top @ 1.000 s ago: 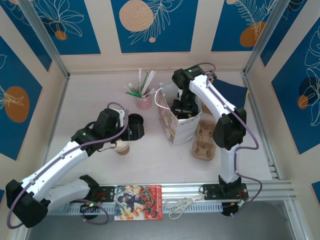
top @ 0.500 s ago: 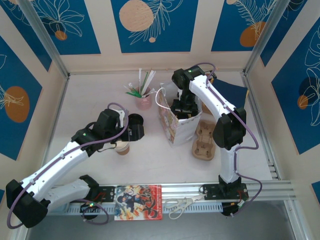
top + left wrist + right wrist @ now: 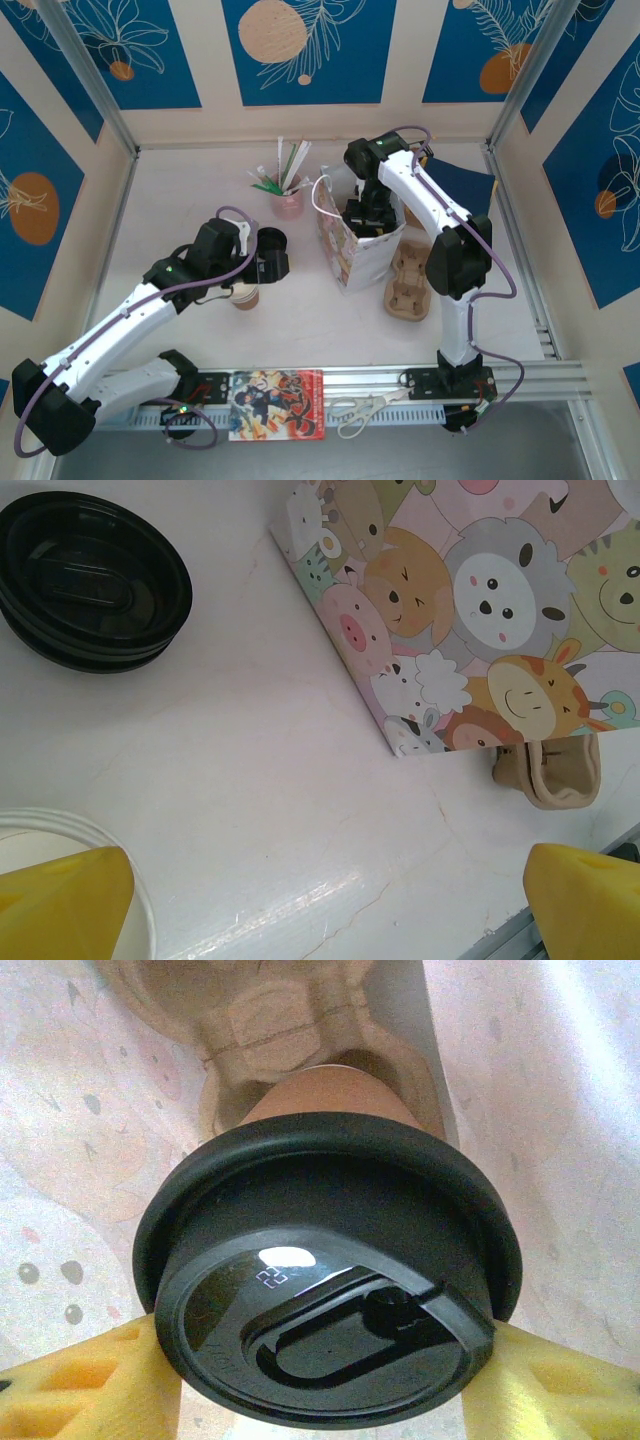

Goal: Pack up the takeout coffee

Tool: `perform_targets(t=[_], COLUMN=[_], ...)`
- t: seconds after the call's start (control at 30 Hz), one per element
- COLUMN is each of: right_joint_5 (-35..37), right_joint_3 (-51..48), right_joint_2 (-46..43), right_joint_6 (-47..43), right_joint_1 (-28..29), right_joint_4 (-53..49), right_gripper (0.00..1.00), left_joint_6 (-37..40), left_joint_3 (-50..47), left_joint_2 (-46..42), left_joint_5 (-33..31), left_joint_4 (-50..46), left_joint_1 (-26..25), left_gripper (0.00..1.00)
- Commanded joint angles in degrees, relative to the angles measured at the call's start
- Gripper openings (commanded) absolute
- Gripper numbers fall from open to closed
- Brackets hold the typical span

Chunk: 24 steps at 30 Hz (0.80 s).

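A kraft-brown takeout coffee cup with a black lid (image 3: 320, 1300) stands in a cardboard carrier (image 3: 280, 1020) inside the cartoon-animal bag (image 3: 352, 250). My right gripper (image 3: 320, 1385) reaches down into the bag (image 3: 362, 218), its yellow pads (image 3: 90, 1380) pressed on both sides of the lid. A second takeout coffee cup (image 3: 245, 294), without a lid, stands on the table; its white rim (image 3: 90, 825) lies under one yellow finger (image 3: 60, 905) of my left gripper (image 3: 330, 905). That gripper (image 3: 262, 268) hovers wide open over bare table and holds nothing.
A stack of black lids (image 3: 95, 580) lies left of the bag (image 3: 480, 610). A pink cup of straws (image 3: 288, 200) stands behind. A second cardboard carrier (image 3: 408, 282) lies right of the bag. Scissors (image 3: 358, 410) and a magazine (image 3: 277, 404) rest on the front rail.
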Motion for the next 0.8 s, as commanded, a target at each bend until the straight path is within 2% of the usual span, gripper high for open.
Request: perform_targets(t=[0.0,0.77], right_joint_5=[-0.4,-0.5], right_joint_3=[-0.5,-0.2], right_joint_2=[0.9,1.2], right_joint_6=[-0.5,-0.7], right_joint_1=[-0.3,-0.5], right_joint_4=[-0.4,-0.4], right_gripper=[0.64,0.64], left_joint_6=[-0.6,-0.3], left_joint_3=[-0.1,0.4], left_joint_2=[-0.3,0.8], left_joint_5=[1.2,1.9], left_joint_4=[-0.1,0.4], left_joint_1=[0.6,0.6], left_gripper=[1.00,1.00])
